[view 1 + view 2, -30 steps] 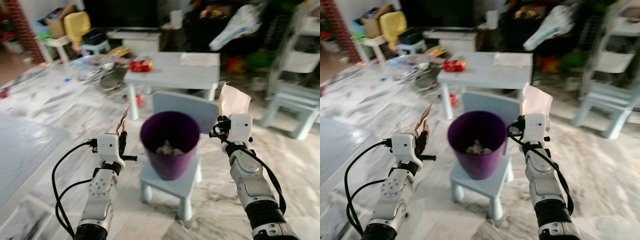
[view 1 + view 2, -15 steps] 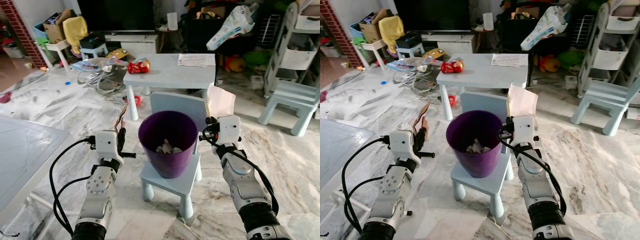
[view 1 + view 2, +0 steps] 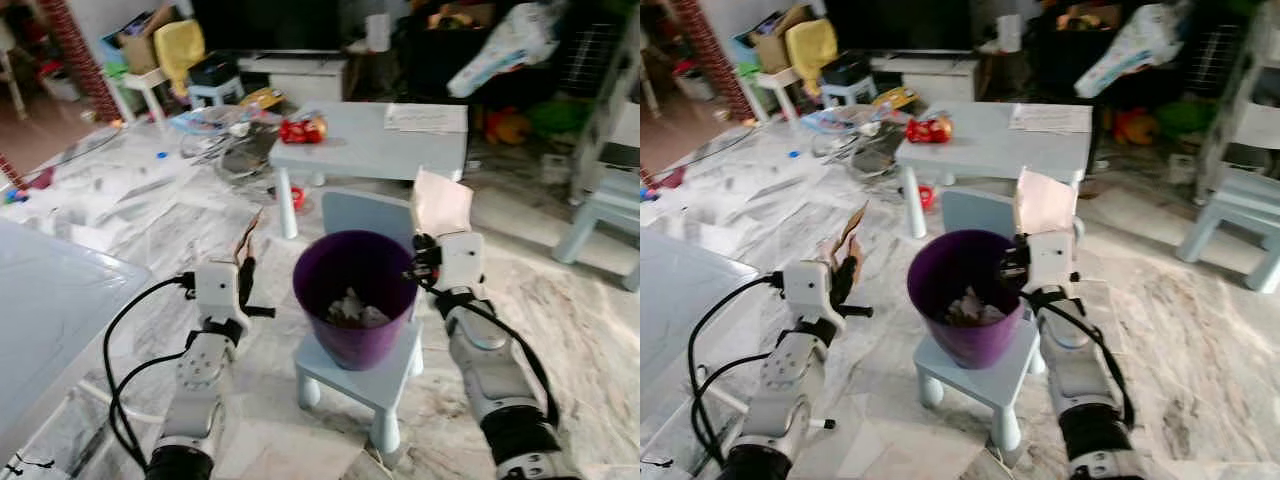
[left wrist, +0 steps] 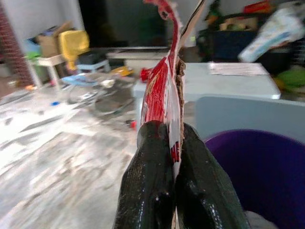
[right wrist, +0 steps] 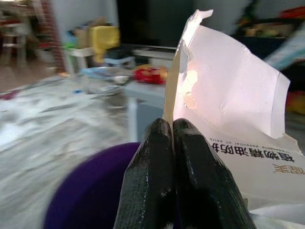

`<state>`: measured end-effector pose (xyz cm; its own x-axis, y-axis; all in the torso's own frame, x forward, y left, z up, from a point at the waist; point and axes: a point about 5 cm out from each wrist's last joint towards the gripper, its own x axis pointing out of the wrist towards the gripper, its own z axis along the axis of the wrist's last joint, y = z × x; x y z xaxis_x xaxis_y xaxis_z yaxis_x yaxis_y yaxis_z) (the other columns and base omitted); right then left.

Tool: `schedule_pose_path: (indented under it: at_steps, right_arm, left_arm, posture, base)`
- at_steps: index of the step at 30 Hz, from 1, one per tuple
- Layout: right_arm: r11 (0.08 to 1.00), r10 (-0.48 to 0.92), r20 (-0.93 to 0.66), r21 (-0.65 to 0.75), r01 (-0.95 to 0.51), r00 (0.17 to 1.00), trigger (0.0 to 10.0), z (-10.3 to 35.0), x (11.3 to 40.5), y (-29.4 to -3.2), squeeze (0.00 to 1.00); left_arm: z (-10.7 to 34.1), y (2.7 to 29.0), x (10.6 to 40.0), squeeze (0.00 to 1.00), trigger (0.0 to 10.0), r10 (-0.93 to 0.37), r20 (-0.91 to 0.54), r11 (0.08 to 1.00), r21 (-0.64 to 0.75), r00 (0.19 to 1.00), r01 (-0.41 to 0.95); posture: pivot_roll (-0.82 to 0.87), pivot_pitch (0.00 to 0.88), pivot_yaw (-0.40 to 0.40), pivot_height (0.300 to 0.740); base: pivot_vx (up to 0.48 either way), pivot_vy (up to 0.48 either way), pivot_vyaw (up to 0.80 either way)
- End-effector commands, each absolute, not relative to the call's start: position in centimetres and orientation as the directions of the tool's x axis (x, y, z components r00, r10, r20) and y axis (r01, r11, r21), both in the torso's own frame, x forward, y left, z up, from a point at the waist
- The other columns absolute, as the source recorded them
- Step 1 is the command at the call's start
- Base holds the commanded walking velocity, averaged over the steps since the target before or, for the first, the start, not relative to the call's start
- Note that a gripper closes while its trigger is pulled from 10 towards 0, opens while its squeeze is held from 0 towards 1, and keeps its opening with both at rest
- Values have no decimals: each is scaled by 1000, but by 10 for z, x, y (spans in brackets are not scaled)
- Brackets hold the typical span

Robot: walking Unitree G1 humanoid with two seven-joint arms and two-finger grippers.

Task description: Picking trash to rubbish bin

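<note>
A purple rubbish bin [image 3: 357,300] stands on the seat of a small pale blue chair [image 3: 372,372] on the marble floor [image 3: 140,215], with crumpled scraps of paper [image 3: 350,309] lying in its bottom. The left claw [image 4: 164,143] is raised just beside the bin's left side, its two black fingers pressed together on a torn red and brown wrapper [image 4: 164,81] that stands up edge-on between them. The right claw [image 5: 172,131] is up at the bin's right rim, pinching a torn piece of white paper packaging [image 5: 233,105] (black printed characters run along its lower part) that rises above the fingers. Behind the chair is a pale blue bench [image 3: 375,143] carrying a red packet [image 3: 304,128] and a sheet of paper [image 3: 425,117]. Farther back the room is cluttered: a yellow cushion [image 3: 178,45], cardboard boxes [image 3: 135,25] and a dark television [image 3: 265,22] above a low white unit
</note>
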<state>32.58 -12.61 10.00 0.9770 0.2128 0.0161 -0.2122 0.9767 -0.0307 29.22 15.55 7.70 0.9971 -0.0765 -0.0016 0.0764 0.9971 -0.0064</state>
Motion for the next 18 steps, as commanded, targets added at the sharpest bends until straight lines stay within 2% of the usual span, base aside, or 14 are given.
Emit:
schedule_pose_path:
  at_steps: [1,13,18]
  right_arm:
    - [980,196,32,-42,-194,980,10000,105,327,-135,0]
    - [979,202,29,-42,-201,979,10000,104,327,-134,0]
    - [973,227,21,-41,-226,974,10000,103,327,-131,0]
  left_arm:
    - [82,151,295,0,0,-88,13,996,-3,996,88]
    - [80,152,294,0,0,-88,3,996,1,996,88]
    - [77,154,291,0,0,-90,1,996,12,996,90]
  posture:
    - [-29,7,77,740]
    - [-30,9,79,740]
    - [-28,9,81,740]
  base:
    - [307,0,0]
    - [334,0,0]
    - [0,0,0]
